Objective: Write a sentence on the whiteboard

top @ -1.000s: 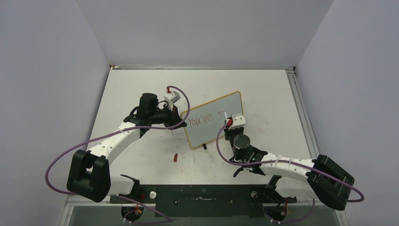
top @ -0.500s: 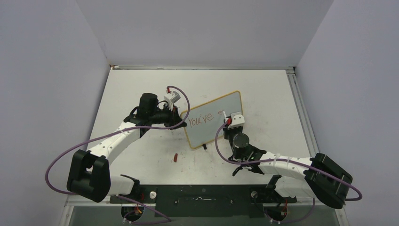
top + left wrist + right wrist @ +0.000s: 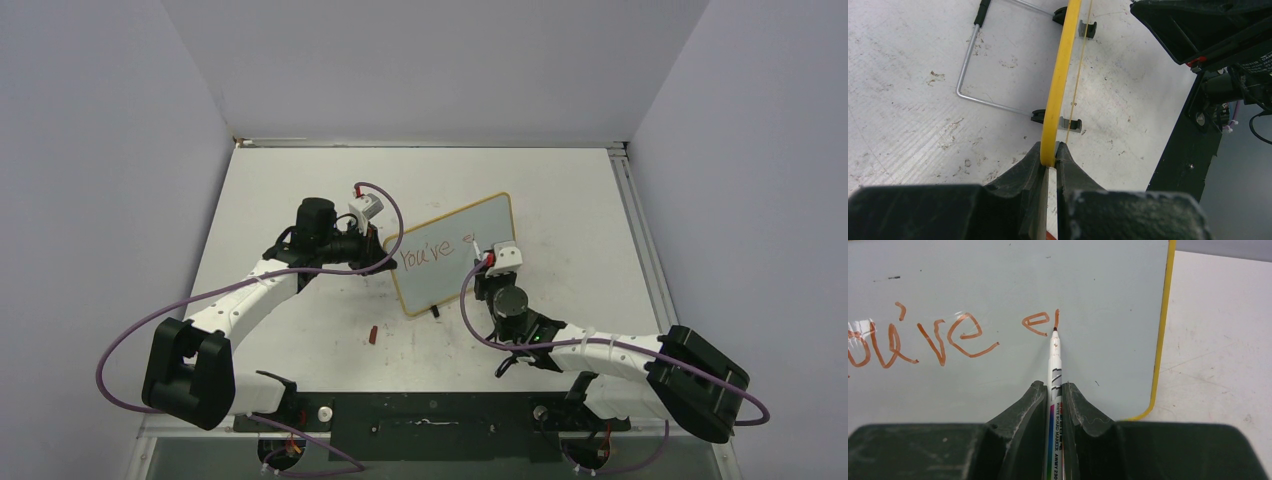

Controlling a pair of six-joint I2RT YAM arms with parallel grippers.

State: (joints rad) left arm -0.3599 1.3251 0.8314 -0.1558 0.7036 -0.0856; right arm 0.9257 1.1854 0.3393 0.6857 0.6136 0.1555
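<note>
The whiteboard (image 3: pixel 455 250) stands tilted on its wire stand (image 3: pixel 968 65) in the middle of the table, yellow rim (image 3: pixel 1060 75) edge-on in the left wrist view. My left gripper (image 3: pixel 1049 152) is shut on the rim at the board's left edge (image 3: pixel 388 252). Red words of the sentence (image 3: pixel 923 337) read "You've" followed by an "e" (image 3: pixel 1035 322) and a short upright stroke. My right gripper (image 3: pixel 1053 390) is shut on a white marker pen (image 3: pixel 1055 365), and the pen's tip (image 3: pixel 1055 330) touches the board face at the foot of that stroke.
A small red marker cap (image 3: pixel 371 335) lies on the scuffed tabletop (image 3: pixel 300 190) in front of the board. The black base rail (image 3: pixel 430 410) runs along the near edge. Grey walls close in the left, back and right sides.
The right arm has shifted slightly and the pen has added a short stroke after the "e". The left arm and board have stayed still.
</note>
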